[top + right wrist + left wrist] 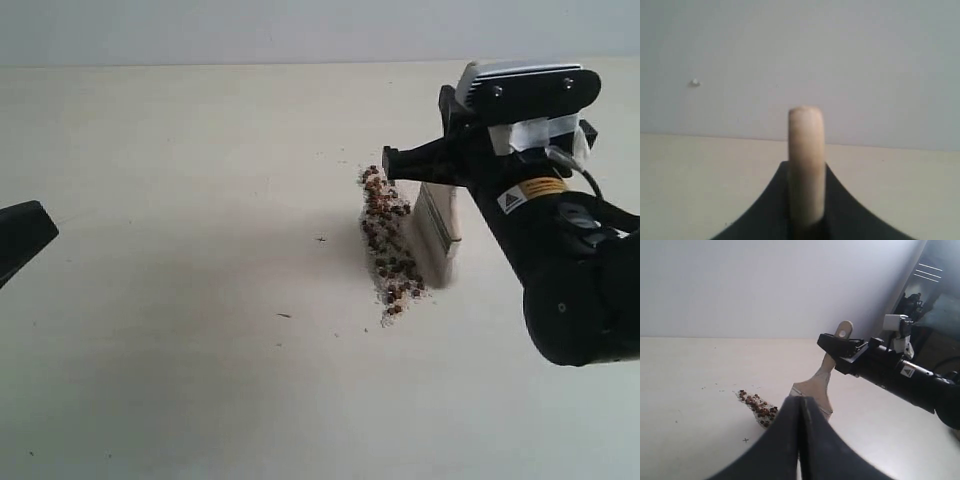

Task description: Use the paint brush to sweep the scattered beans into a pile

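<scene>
Right gripper [395, 162] clenches the paint brush [438, 225] handle, bristles down beside the beans [385, 235] beneath it. Left gripper [800, 407] is pinched closed, well apart.

Pale cream tabletop [150, 300], flat and matte. Just off centre toward 3 o'clock: beans [388, 240], reddish-brown, banked into one narrow ridge running 12 to 6. Dusted with white grains [383, 297], thickest at the 6 o'clock end. Right alongside the ridge's 3 o'clock flank: paint brush [440, 238], bristles down on the surface. Out at 9 o'clock of the ridge, a lone dark speck [320, 239]; toward 8 o'clock, a second one. Loose crumbs [704, 388] sprinkled beyond one end of the ridge.
</scene>
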`<action>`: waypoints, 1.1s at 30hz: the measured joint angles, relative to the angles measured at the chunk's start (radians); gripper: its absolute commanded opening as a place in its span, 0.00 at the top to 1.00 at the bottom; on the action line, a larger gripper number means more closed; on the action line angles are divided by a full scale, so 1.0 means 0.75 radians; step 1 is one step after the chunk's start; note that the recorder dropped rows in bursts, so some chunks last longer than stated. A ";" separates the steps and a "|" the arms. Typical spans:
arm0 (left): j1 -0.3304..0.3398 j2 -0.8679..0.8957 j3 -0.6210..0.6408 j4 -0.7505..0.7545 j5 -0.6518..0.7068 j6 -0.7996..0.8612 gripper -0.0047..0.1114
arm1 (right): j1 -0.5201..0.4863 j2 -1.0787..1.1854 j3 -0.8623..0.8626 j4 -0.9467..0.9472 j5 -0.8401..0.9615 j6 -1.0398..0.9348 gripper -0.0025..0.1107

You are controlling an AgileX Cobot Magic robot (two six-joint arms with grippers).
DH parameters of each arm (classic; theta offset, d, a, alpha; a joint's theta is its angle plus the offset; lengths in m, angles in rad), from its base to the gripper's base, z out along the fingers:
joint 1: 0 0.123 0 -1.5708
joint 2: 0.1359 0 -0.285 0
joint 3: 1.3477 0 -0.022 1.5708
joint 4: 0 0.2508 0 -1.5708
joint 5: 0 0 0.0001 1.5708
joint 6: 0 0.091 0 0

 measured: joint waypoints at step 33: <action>0.000 0.000 0.000 0.000 0.000 0.000 0.96 | -0.125 0.200 -0.447 0.064 0.261 -0.230 0.98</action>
